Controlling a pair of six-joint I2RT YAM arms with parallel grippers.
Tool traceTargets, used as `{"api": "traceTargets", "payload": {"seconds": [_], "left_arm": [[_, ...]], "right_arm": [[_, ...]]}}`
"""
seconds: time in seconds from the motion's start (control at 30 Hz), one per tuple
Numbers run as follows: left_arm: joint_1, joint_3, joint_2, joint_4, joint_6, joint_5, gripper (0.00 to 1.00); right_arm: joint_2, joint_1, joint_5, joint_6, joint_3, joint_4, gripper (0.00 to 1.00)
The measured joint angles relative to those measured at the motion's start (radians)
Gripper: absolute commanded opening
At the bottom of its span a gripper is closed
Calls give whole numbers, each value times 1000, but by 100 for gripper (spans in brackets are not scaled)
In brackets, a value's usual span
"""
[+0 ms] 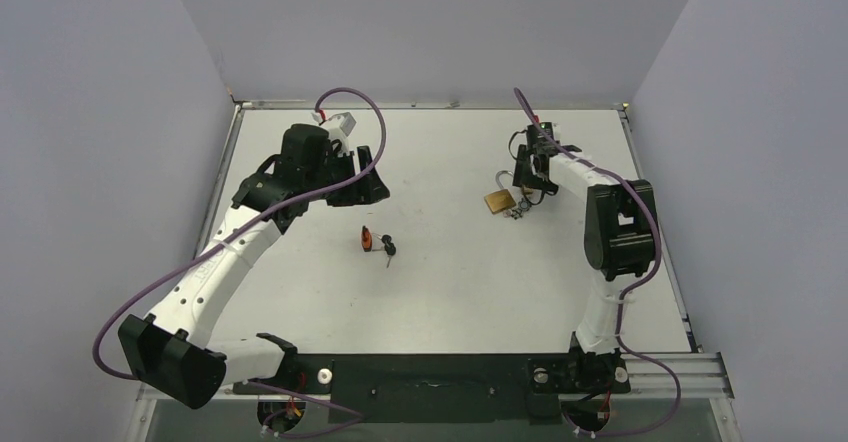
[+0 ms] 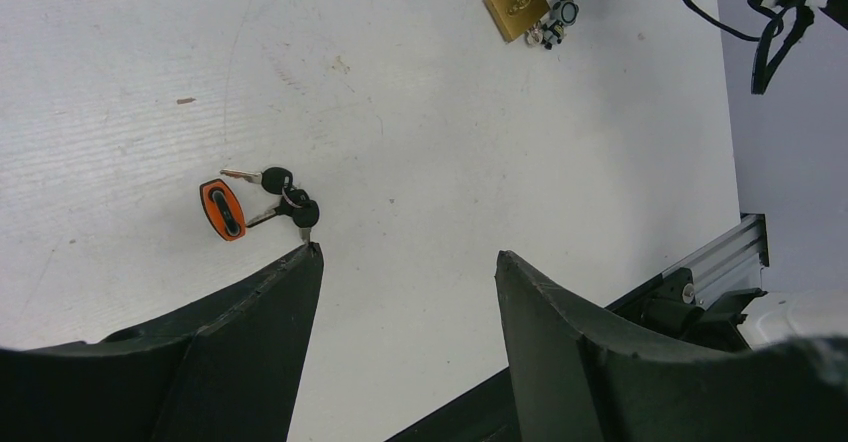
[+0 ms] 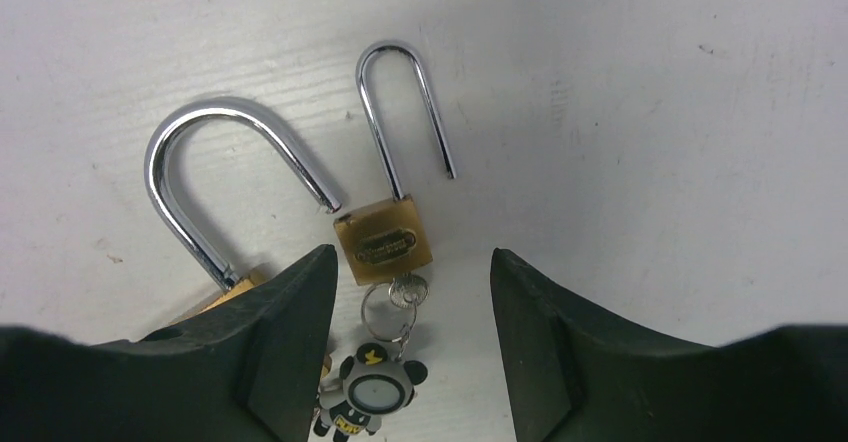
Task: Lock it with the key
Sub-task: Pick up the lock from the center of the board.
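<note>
White flat worktop [image 1: 440,292] carries everything. Right jaws are apart over the far right and straddle the task lock. Left jaws are apart too, empty, mid-left. The bigger brass padlock with a thick chrome shackle [image 3: 215,177] lies just beside the task lock, its body partly hidden by a finger. The task lock is the small square brass padlock with a thin silver shackle [image 3: 383,245]: shackle open, free leg clear of the body. The orange-tagged spare key bunch [image 2: 250,205] lies near the left jaws. A silver key [image 3: 405,287] appears seated in the small lock, with a round cartoon charm [image 3: 372,394] on its ring. Judgement: pinch only the small body and avoid its neighbour. Line the leg over its hole, press home, then turn the key.
</note>
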Motion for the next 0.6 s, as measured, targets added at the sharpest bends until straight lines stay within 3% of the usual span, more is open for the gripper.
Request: {"api": "traceTargets", "payload": {"seconds": [0.1,0.37,0.6], "left_arm": [[0,2,-2,0,0,5,62],[0,26,2,-1,1,13,62],[0,56,14,-1,2,24,63]], "right_arm": [[37,-12,-27,-24,50,-26,46],[102,-31,-129,-51,119,-83,45],[117,-31,-147,-61,148,-130,23]]}}
